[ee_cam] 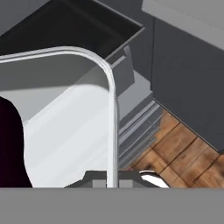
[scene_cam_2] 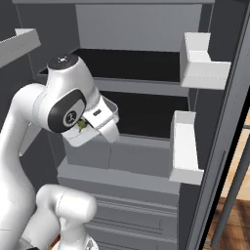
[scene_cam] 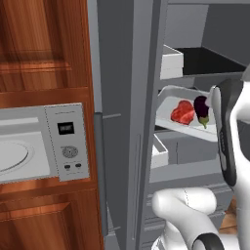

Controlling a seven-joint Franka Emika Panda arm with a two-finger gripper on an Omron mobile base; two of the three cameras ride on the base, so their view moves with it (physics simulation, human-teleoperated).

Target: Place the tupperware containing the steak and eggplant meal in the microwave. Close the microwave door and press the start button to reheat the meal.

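Observation:
The pale grey tupperware (scene_cam: 170,92) sits tilted in front of the open fridge's middle shelf, carrying the red steak (scene_cam: 182,112) and the dark purple eggplant (scene_cam: 201,108). In the hand view my gripper (ee_cam: 113,180) is shut on the tupperware's raised rim (ee_cam: 111,87), with the eggplant (ee_cam: 8,144) as a dark shape at the left edge. From the right base view, my forearm covers most of the tupperware (scene_cam_2: 111,110). The silver-grey microwave (scene_cam: 68,141) is built into the wood cabinets at the left, its door (scene_cam: 19,151) open.
The fridge's grey door (scene_cam: 122,122) stands open between microwave and shelves. White boxy door bins (scene_cam_2: 202,61) (scene_cam_2: 184,146) hang on the left and right. Wood floor (ee_cam: 183,148) lies below the fridge drawers.

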